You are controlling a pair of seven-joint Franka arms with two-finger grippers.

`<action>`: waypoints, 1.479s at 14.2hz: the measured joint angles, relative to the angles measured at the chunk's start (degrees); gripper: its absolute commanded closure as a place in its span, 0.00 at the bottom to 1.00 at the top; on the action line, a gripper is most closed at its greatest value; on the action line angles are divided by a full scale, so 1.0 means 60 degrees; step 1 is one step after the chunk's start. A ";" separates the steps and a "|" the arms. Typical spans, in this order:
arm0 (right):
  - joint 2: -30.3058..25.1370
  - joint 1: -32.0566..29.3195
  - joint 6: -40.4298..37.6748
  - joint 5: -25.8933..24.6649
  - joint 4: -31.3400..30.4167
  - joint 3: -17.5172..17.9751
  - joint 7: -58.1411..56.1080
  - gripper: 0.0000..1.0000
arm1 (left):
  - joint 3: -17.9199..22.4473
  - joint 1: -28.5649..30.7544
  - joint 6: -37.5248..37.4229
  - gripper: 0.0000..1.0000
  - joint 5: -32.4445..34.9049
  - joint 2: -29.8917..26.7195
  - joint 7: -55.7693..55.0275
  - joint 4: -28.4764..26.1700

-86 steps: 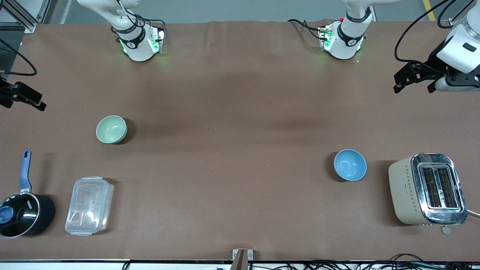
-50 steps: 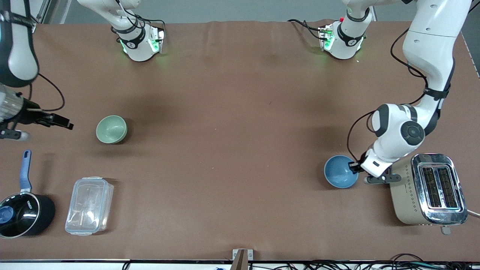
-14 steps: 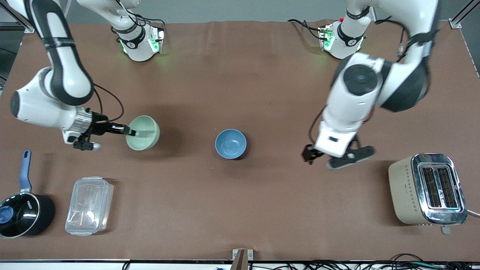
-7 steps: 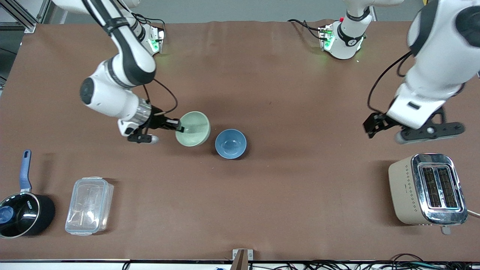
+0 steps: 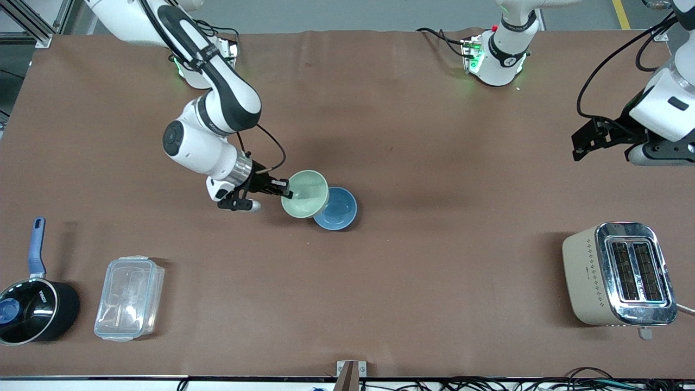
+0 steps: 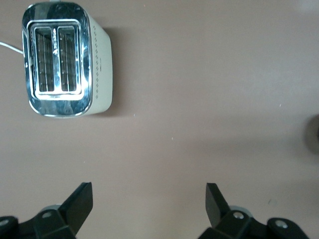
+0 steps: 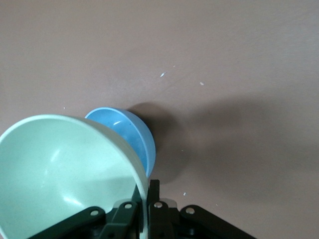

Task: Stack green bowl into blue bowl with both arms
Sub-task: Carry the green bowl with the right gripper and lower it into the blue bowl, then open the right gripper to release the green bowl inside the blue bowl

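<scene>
While pinched by right hand (image 5: 284,190), green bowl (image 5: 305,193) above blue bowl (image 5: 337,209)

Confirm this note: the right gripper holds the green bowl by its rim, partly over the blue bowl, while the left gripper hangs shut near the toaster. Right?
One error: the left gripper hangs open, as the left wrist view shows. The right gripper does hold the green bowl partly over the blue bowl.

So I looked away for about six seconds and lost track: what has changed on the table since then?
The left gripper slid the blue bowl from beside the toaster to mid-table, let go and withdrew, open. The right gripper gripped the green bowl by its rim and carried it over the blue bowl's edge. Toaster, saucepan and plastic container stayed put.
</scene>
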 measured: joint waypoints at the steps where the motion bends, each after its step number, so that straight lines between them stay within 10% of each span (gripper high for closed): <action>1: 0.0143 0.0075 0.0041 -0.0179 0.0144 0.0020 0.0136 0.97 | 0.0050 -0.0020 -0.0077 0.00 0.0000 -0.0143 0.0054 -0.0160; 9: 0.0965 0.0618 0.0377 -0.3228 0.0811 0.0065 0.2792 0.97 | 0.0713 -0.0476 -0.0217 0.00 -0.0012 -0.0714 0.0567 -0.0741; 21: 0.1850 0.1007 0.1015 -0.4019 0.1098 0.0048 0.3479 0.97 | 0.0719 -0.0484 -0.0439 0.00 -0.0390 -0.0835 0.0507 -0.0758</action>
